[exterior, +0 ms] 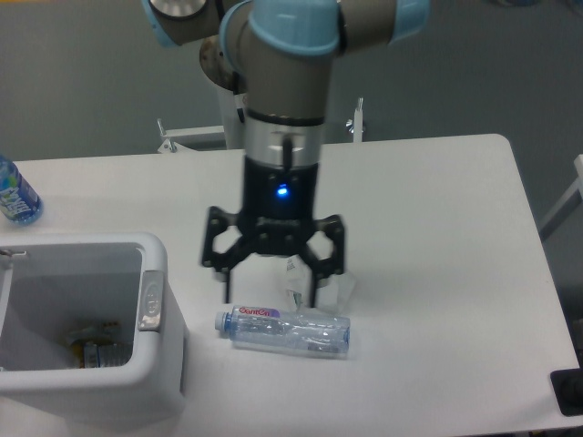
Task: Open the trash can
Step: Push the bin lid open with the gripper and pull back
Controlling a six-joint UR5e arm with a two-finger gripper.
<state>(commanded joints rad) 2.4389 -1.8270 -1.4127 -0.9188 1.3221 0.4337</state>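
Note:
The trash can (pixel 159 382) is a large white boxy bin at the lower left, partly cut off by the frame edge. Its top is uncovered and I see into it, with some wrappers (pixel 91 350) on the bottom. A small grey latch strip (pixel 150 300) sits on its right rim. No lid covers the opening; the lid itself does not show clearly. My gripper (pixel 271 299) hangs pointing down over the table to the right of the bin, apart from it. It is open and empty, with its fingertips just behind a lying bottle.
A clear plastic bottle (pixel 282 330) with a red-lettered label lies on its side just in front of my gripper. A crumpled clear plastic piece (pixel 339 289) sits behind it. A blue-labelled bottle (pixel 14 193) stands at the far left edge.

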